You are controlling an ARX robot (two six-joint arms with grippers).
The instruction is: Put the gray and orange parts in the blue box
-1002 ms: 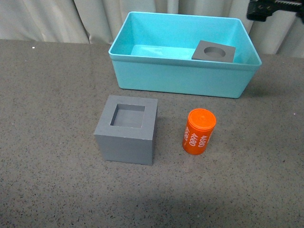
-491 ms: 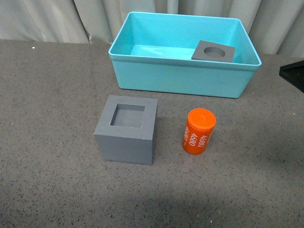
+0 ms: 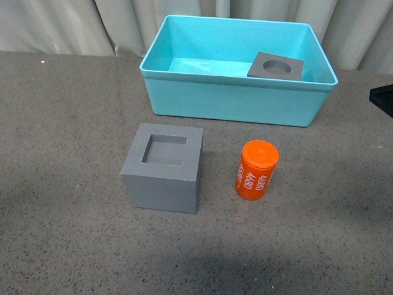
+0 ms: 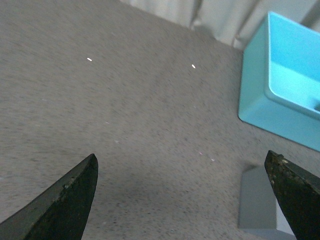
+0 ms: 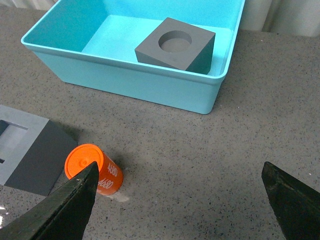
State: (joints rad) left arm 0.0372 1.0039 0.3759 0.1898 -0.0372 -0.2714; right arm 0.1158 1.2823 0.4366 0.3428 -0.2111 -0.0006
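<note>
The turquoise blue box [image 3: 184,98] stands at the back of the table and holds the gray cube with the round recess [image 3: 276,66] in its right end; the cube also shows in the right wrist view [image 5: 175,45]. The gray cube with the square recess [image 3: 163,168] and the orange cylinder with white numerals [image 3: 257,170] stand on the table in front of the box. My right gripper [image 5: 180,172] is open and empty, above the table to the right of the cylinder [image 5: 93,168]. My left gripper [image 4: 182,160] is open and empty, left of the square-recess cube [image 4: 257,205].
The table is a dark speckled surface [image 3: 61,153]. A pale curtain [image 3: 61,24] hangs behind the box. A dark piece of the right arm [image 3: 384,98] shows at the right edge of the front view.
The right arm has left the spot above the box's back right corner and come down and outward to the right edge of the view. The cubes, cylinder and box have not moved.
</note>
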